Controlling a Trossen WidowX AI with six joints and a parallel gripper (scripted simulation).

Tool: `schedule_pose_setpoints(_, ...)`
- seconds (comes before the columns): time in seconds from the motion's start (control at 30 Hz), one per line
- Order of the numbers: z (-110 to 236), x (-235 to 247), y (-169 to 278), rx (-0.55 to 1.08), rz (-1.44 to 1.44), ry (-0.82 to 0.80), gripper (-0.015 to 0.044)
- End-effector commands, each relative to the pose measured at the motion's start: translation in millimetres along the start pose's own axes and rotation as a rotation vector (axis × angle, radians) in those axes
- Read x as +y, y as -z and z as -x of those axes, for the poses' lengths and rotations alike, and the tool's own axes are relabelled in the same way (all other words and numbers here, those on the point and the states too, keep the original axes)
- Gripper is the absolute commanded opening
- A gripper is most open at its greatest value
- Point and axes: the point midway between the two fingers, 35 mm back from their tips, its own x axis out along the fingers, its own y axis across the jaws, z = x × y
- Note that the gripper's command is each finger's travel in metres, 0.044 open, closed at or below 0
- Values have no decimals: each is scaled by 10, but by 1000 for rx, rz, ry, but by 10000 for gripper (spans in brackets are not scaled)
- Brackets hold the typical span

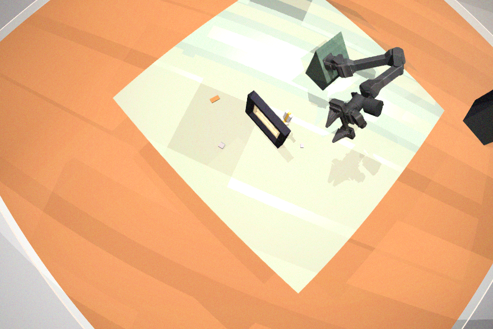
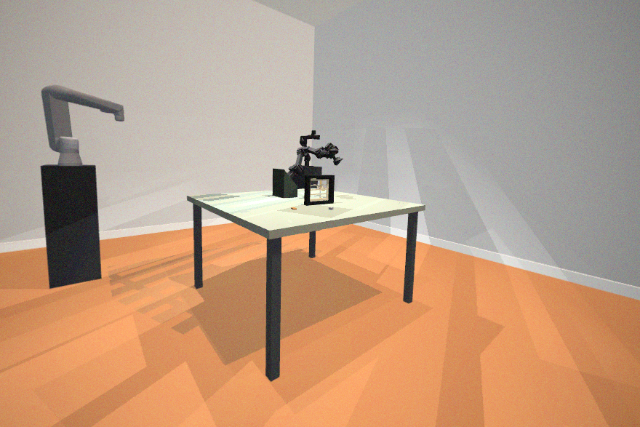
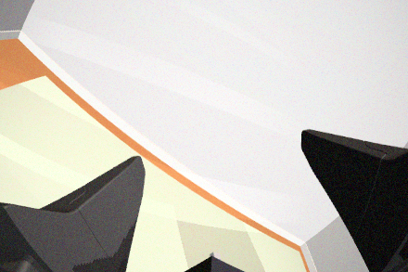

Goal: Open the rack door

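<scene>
The black rack frame (image 1: pixel 271 112) (image 2: pixel 307 191) stands upright on the table (image 1: pixel 286 245) (image 2: pixel 232 212); its top corner shows at the bottom of the wrist view. A cream door (image 1: pixel 265 121) lies within the frame's outline and looks closed. The small handle (image 1: pixel 287 117), yellow between pale grey sides, stands out on the arm's side of the frame; how far it is turned is too small to tell. My gripper (image 1: pixel 330 133) (image 2: pixel 340 153) (image 3: pixel 224 152) is open and empty, raised above the table on the handle's side, clear of handle and frame.
A dark green wedge-shaped block (image 1: pixel 315 70) (image 2: pixel 279 183) stands beside the arm's base. An orange block (image 1: pixel 214 98) (image 2: pixel 293 208) and a pale block (image 1: pixel 221 145) (image 2: pixel 330 208) lie beyond the frame. A tiny pale block (image 1: pixel 301 146) lies on the handle's side.
</scene>
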Motion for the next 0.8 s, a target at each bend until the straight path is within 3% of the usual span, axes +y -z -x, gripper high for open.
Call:
schedule_pose_setpoints(0.0,-6,-1,7,5,1,-1,374)
schedule_pose_setpoints(0.13,-116,-16,149,98,19,-18,288)
schedule_pose_setpoints(0.77,-453,-148,990,608,22,-151,288)
